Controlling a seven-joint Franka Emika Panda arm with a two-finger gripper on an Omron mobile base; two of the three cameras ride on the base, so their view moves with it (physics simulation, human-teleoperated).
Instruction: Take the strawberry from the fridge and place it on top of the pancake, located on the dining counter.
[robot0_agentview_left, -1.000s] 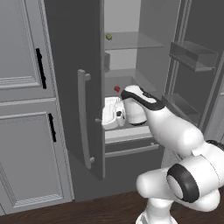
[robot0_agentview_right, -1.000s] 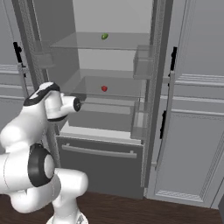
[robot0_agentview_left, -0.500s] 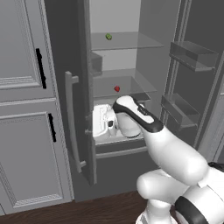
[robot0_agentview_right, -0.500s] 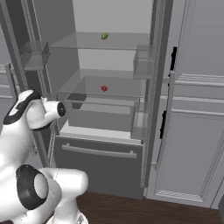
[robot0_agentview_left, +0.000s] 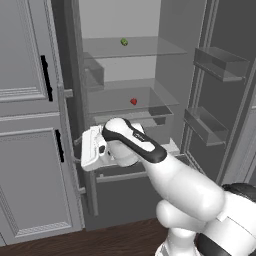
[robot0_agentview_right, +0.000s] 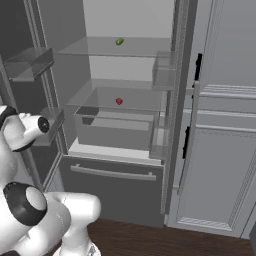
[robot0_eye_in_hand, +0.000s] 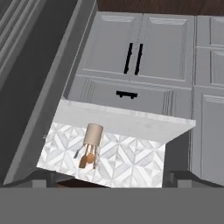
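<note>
The fridge (robot0_agentview_left: 165, 30) stands with both doors open. The strawberry (robot0_agentview_left: 133, 101) (robot0_agentview_right: 119, 101), a tiny red fruit, lies on the middle glass shelf. My gripper (robot0_agentview_left: 86, 150) is lower and left of it, outside the shelves, pointing at the left door (robot0_agentview_left: 75, 125) and close to its inner face. In the hand view its fingertips (robot0_eye_in_hand: 38, 181) stand wide apart at the bottom with nothing between them, so my gripper (robot0_eye_in_hand: 109, 181) is open. The pancake and the dining counter are out of view.
A tiny green fruit (robot0_agentview_left: 124, 42) (robot0_agentview_right: 119, 42) sits on the top shelf. Door bins (robot0_agentview_left: 220, 62) line the right door, which juts out. A bottom drawer (robot0_agentview_right: 112, 175) is shut below the shelves. Panelled grey cabinets (robot0_agentview_left: 25, 150) flank the fridge.
My hand has swung left and lower, from in front of the middle shelf to beside the left door. That door now stands wider open. The strawberry has not moved.
</note>
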